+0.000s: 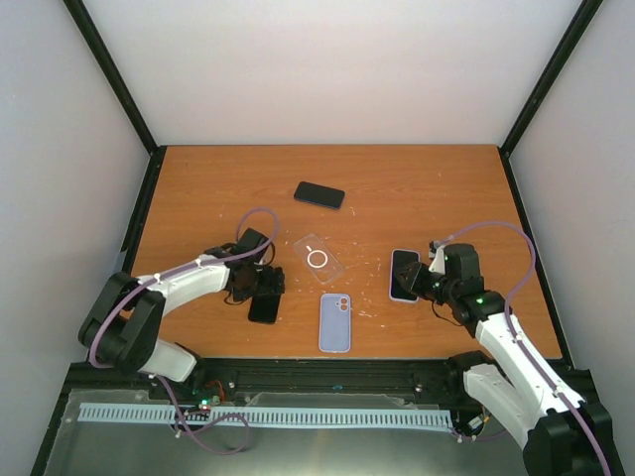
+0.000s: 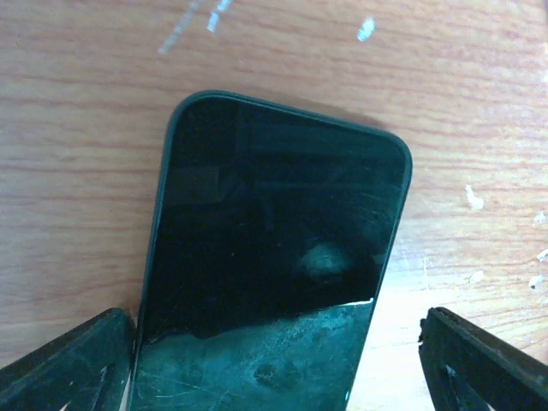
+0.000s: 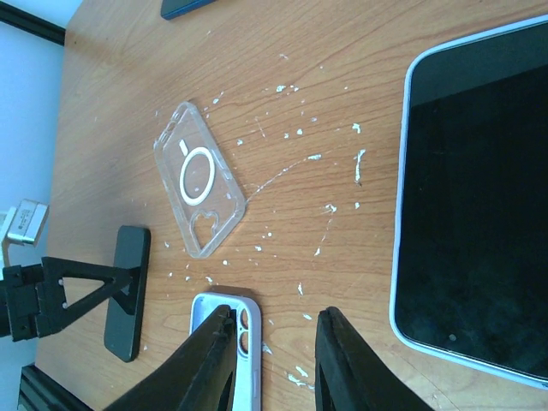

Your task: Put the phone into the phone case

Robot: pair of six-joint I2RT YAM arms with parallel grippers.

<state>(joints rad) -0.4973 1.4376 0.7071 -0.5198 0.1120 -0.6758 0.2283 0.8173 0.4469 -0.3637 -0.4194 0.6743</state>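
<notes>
A black phone (image 1: 264,309) lies screen up on the wooden table (image 1: 437,188). My left gripper (image 1: 263,288) is low over it and open, one finger on each side. In the left wrist view the phone (image 2: 274,223) fills the middle; the left finger (image 2: 68,368) sits against its edge and the right finger (image 2: 488,368) stands clear. An empty lavender phone case (image 1: 335,323) lies near the front edge, and a clear phone case (image 1: 319,258) lies behind it. My right gripper (image 1: 419,286) is slightly open with nothing in it, its tips (image 3: 276,315) above a pale-rimmed phone right of the lavender case (image 3: 253,360).
A second phone with a pale rim (image 1: 404,275) lies screen up below my right gripper, large in the right wrist view (image 3: 479,197). A third dark phone (image 1: 318,194) lies farther back. White flecks dot the wood around the clear case (image 3: 199,180).
</notes>
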